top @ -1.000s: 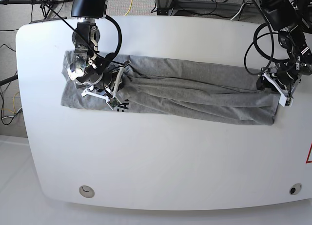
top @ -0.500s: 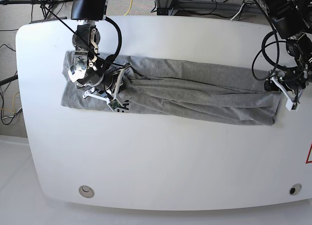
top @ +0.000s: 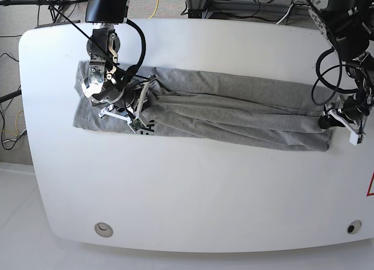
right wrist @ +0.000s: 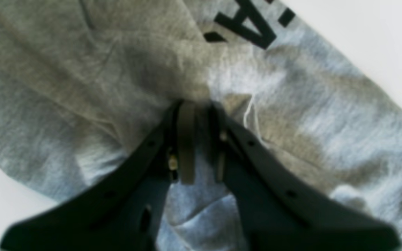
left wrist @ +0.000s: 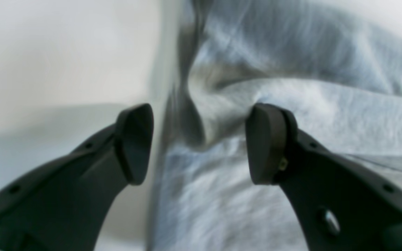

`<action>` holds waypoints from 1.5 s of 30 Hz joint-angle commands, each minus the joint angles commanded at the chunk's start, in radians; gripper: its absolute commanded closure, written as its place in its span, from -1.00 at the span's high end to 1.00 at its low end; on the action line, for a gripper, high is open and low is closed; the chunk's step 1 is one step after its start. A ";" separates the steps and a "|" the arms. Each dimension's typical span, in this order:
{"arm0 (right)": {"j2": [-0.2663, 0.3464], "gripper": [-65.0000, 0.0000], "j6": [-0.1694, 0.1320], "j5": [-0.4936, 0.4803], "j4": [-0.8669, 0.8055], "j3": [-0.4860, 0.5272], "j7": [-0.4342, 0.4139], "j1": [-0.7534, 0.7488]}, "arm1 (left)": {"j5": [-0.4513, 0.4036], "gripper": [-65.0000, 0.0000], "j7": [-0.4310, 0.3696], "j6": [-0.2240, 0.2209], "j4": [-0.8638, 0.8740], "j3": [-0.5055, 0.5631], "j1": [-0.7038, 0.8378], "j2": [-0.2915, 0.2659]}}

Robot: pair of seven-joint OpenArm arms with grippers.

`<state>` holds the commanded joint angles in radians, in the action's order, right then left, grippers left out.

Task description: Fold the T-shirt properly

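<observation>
While the T-shirt (top: 234, 109) lies as a long band across the desk (top: 187, 194), the right tool (right wrist: 201, 104) pinches cloth beside its lettering; the left tool (left wrist: 199, 143) gapes wide at its far edge, so it likely must close there before folding.

Lab: white table (top: 187, 188), cables (top: 274, 13).

A broad white desk (top: 193, 188) with rounded corners fills most of the base view. Directly on it lies a heather-grey cotton T-shirt (top: 234, 112), folded into a long, creased band stretching from the far left across to the right edge region. Black capital lettering (top: 147, 127) shows on its near-left part. Two small round fittings sit in the desk surface, one at the near left (top: 104, 229) and one at the near right (top: 353, 227).
</observation>
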<state>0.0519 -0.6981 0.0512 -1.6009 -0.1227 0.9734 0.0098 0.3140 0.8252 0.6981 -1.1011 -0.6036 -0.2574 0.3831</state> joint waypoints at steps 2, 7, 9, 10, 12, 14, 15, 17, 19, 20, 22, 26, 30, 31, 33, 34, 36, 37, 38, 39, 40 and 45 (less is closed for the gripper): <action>0.002 -0.78 0.000 0.000 -0.004 -0.001 -0.002 0.000 | -0.008 0.19 0.018 0.000 -0.043 -0.006 0.005 0.000; -0.001 -0.77 0.000 0.000 -0.001 -0.002 -0.001 -0.001 | 0.004 0.23 0.146 0.000 -0.338 -0.058 0.032 -0.010; -0.002 -0.77 0.000 0.000 0.001 -0.001 0.000 -0.001 | 0.008 0.24 0.160 0.000 -0.378 -0.061 0.033 -0.012; -0.002 -0.77 0.000 0.001 0.002 -0.001 0.000 -0.001 | 0.010 0.24 0.166 0.000 -0.391 -0.062 0.034 -0.013; -0.003 -0.78 0.000 0.000 0.004 0.000 0.000 0.000 | 0.016 0.24 0.164 0.000 -0.392 -0.059 0.034 -0.013; -0.005 -0.78 0.000 0.002 0.008 0.000 0.002 0.000 | 0.019 0.25 0.155 0.000 -0.374 -0.051 0.032 -0.013; -0.005 -0.77 0.000 0.001 0.010 0.000 0.001 -0.001 | 0.020 0.25 0.150 0.000 -0.359 -0.047 0.032 -0.012; -0.006 -0.77 0.000 0.002 0.011 0.000 0.002 0.000 | 0.018 0.26 0.139 0.000 -0.332 -0.034 0.036 -0.007; -0.007 -0.76 0.000 0.003 0.010 0.000 0.005 0.000 | 0.015 0.27 0.129 0.000 -0.308 -0.025 0.041 0.001; -0.007 -0.76 0.000 0.003 0.011 0.000 0.006 -0.001 | 0.015 0.27 0.125 0.000 -0.295 -0.024 0.042 0.004; -0.007 -0.77 0.000 0.004 0.011 0.000 0.007 -0.001 | 0.016 0.28 0.110 0.000 -0.253 -0.025 0.041 0.010; -0.007 -0.77 0.000 0.004 0.011 0.001 0.010 -0.002 | 0.019 0.30 0.085 0.000 -0.142 -0.032 0.036 0.028; -0.007 -0.76 0.000 0.014 0.014 0.001 0.011 -0.004 | 0.015 0.30 0.063 0.000 -0.018 -0.027 0.022 0.040; -0.007 -0.76 0.000 0.015 0.013 0.001 0.012 -0.005 | 0.015 0.30 0.059 0.000 -0.008 -0.024 0.021 0.041; -0.007 -0.76 0.000 0.016 0.011 0.001 0.013 -0.005 | 0.014 0.30 0.051 0.000 0.006 -0.020 0.020 0.041; -0.007 -0.76 0.000 0.016 0.011 0.000 0.014 -0.006 | 0.013 0.30 0.047 0.000 0.011 -0.019 0.019 0.040; -0.008 -0.76 0.000 0.016 0.010 0.000 0.015 -0.006 | 0.011 0.31 0.040 0.000 0.015 -0.016 0.016 0.038; -0.008 -0.75 0.000 0.017 0.010 0.000 0.015 -0.005 | 0.010 0.31 0.039 0.000 0.014 -0.016 0.016 0.036; -0.008 -0.75 0.000 0.017 0.010 0.000 0.016 -0.003 | 0.009 0.31 0.038 0.000 0.013 -0.015 0.015 0.034; -0.007 -0.75 0.000 0.017 0.010 0.000 0.017 -0.003 | 0.008 0.30 0.036 0.000 0.013 -0.014 0.013 0.033; -0.007 -0.75 0.000 0.017 0.010 0.000 0.018 -0.003 | 0.007 0.30 0.033 0.000 0.013 -0.014 0.011 0.032; -0.007 -0.75 0.000 0.017 0.010 -0.002 0.011 -0.006 | 0.007 0.31 0.034 0.000 0.041 0.001 -0.027 0.019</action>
<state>0.0446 -0.6981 0.0683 -1.5906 -0.1245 0.9847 0.0042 0.3211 0.8594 0.6981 -1.0601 -0.6021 -0.2847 0.4023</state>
